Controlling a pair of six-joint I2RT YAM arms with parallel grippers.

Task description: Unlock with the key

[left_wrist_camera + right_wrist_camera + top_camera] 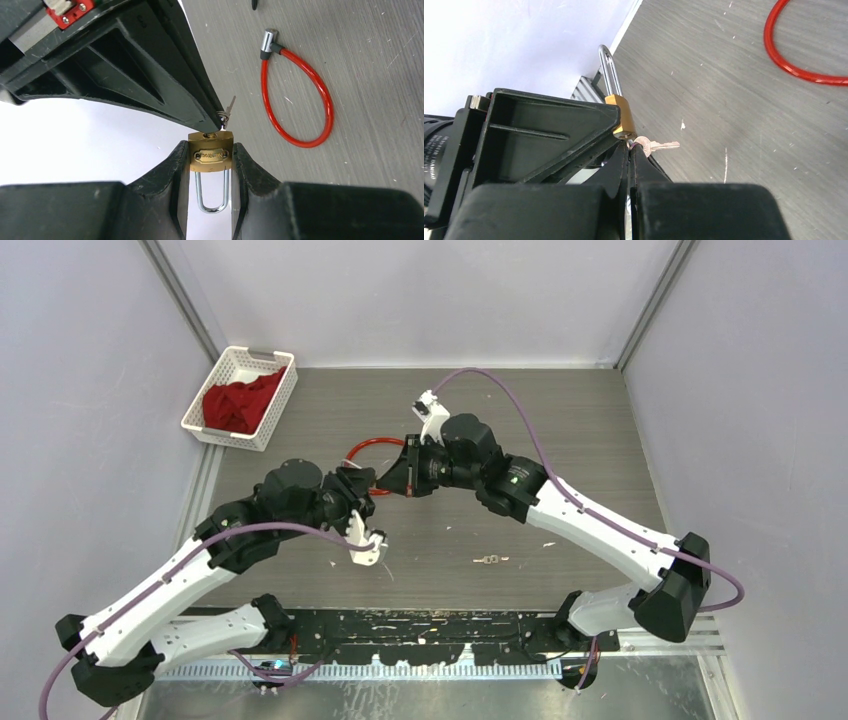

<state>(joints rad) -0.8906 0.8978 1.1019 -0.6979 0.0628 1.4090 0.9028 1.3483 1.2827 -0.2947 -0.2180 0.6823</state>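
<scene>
I have the padlock (210, 156) lifted off the table (560, 420) and clamped by its brass body between the fingers of the left gripper (211, 150). They are closed to the width of the body, one on each flat side, and the keyhole end faces the other arm. The shackle (212, 197) points back toward my left wrist camera, and both legs look seated in the body, so I judge the lock is not open yet.

The right gripper (629, 152) has its fingers pinched almost together, with the tips right against the keyhole end. A spare key (664, 145) hangs off a ring just beside those tips. The key I'm working with is hidden between the pads and the lock, so I take it to be pinched there and at or in the keyhole, but I can't tell how deep it sits.

As I read it, the pick-up and lining up are done. What's left is making sure the key is fully in, turning it, and seeing the shackle spring free.

The red cable (320, 100) lies looped on the table behind, apart from both grippers. A basket (262, 420) with a red cloth (235, 405) sits in the far left corner, and some small metal thing (487, 559) I can't make out lies nearer the bases
</scene>
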